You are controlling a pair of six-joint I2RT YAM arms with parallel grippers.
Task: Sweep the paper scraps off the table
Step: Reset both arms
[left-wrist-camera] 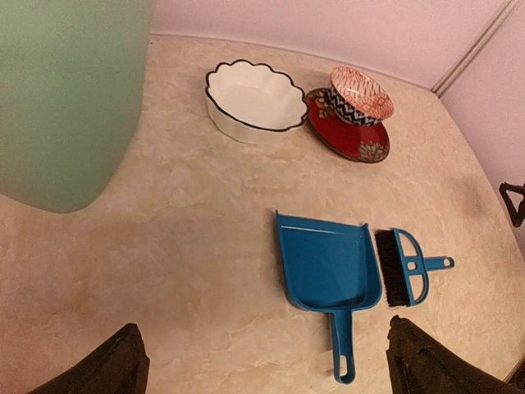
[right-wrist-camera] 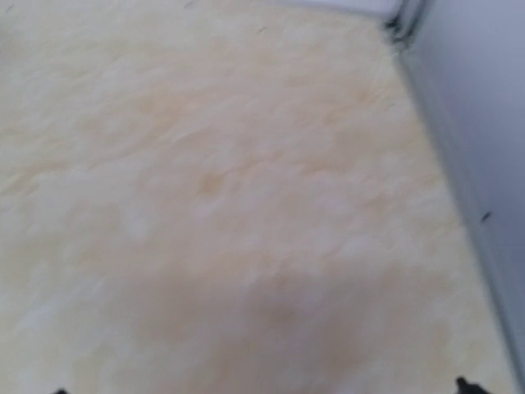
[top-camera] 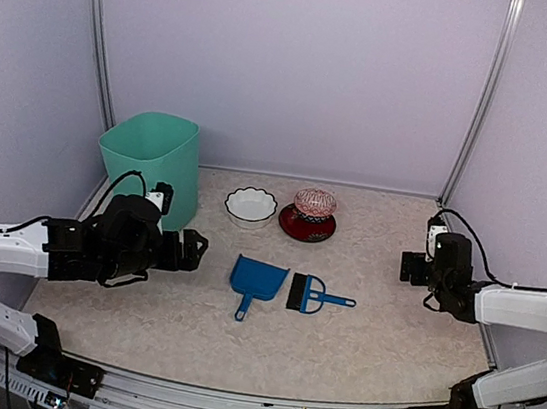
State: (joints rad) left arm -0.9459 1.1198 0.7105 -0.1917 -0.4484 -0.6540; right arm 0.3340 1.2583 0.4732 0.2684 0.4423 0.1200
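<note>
The left claw [left-wrist-camera: 264,336] and right claw [right-wrist-camera: 261,387] gape wide above the marbled beige bench [top-camera: 385,350]; a smooth blue dustpan [top-camera: 258,278] lies beside a black-bristled brush [top-camera: 304,293].

A lab test cell — plain lilac panels [top-camera: 302,67] wall in the desk [top-camera: 385,350]. Metal rails [top-camera: 478,111] (bare, upright) join them.

**Edges and blur**

The tall mint-green plastic bin [left-wrist-camera: 66,98] is soft-focused and cropped at top and left. The left gripper [left-wrist-camera: 271,369] shows only two dark fingertips at the bottom edge. The right wrist view is blurred; the right gripper [right-wrist-camera: 261,388] is two black specks.
</note>
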